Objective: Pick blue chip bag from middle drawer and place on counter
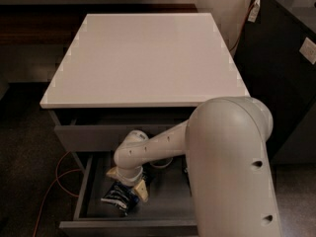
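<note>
blue chip bag [117, 199] lies front-left in the open middle drawer [123, 226], directly under the hand [128, 183], touching it or close to it. Bag's long axis looks roughly front-to-back in the drawer, slightly skewed; it's dim in there, so not certain. Arm comes in from the drawer's right, wrist bent so the hand points straight down. The hand is open, not clamped on the bag. table [148, 58] overhangs the drawer, so I'd expect lift, then clear the drawer front.
</note>
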Controlling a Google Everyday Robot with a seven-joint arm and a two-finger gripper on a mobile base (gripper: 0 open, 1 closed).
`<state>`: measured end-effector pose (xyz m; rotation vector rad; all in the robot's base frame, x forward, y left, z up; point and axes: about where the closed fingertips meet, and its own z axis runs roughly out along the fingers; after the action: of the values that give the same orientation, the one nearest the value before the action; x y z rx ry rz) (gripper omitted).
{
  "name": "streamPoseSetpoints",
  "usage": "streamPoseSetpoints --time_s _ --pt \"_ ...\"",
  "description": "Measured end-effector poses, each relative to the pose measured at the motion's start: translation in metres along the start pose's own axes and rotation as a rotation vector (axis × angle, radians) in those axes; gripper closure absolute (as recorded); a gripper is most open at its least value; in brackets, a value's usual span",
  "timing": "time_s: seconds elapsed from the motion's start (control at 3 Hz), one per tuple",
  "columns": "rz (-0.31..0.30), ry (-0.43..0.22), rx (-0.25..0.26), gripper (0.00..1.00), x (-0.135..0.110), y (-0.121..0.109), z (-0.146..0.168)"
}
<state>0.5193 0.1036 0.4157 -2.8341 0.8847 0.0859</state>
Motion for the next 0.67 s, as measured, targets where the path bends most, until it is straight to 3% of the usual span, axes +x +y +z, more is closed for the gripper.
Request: streamPoseSetpoints --time_s 0.67 --pt "-0.036 0.024 -0.049 0.00 -0.012 -0.016 0.027"
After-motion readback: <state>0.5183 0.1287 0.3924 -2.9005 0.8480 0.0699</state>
